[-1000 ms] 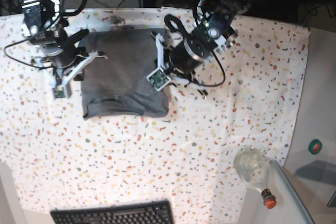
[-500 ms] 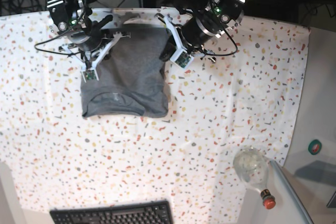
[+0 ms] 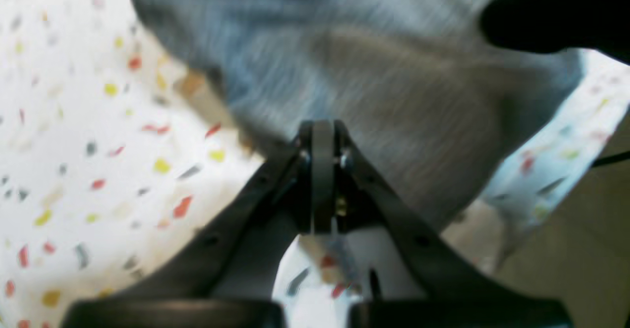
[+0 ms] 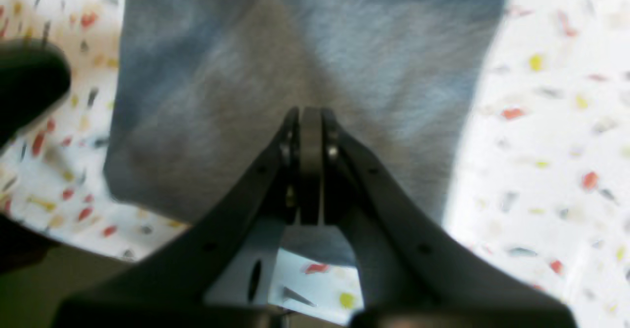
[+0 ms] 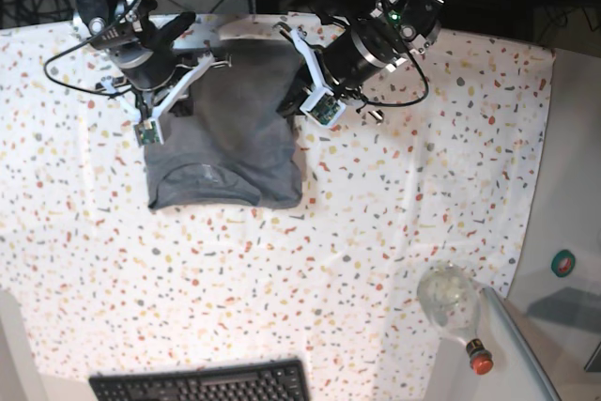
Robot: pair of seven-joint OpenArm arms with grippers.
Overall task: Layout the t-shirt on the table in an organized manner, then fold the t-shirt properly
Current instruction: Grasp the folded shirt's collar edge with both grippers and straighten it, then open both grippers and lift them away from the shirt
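The grey t-shirt (image 5: 225, 138) lies on the speckled table (image 5: 310, 279) at the far left, collar toward the near side. Its far part lies flat on the table. My left gripper (image 5: 285, 37) is at the shirt's right side; in its wrist view the jaws (image 3: 322, 131) are pressed together, with the t-shirt fabric (image 3: 393, 72) spreading beyond them. My right gripper (image 5: 218, 49) is over the shirt's left side. The right wrist view shows it (image 4: 310, 116) shut too, with grey t-shirt cloth (image 4: 295, 47) running past and under the fingers.
A clear glass bottle (image 5: 453, 300) with a red cap lies at the near right table corner. A black keyboard (image 5: 202, 384) sits at the near edge. The table's far edge and dangling cables (image 5: 56, 72) are close behind both grippers.
Both grippers moved a little but are still by the shirt's sides. In the last half second they shifted only slightly.
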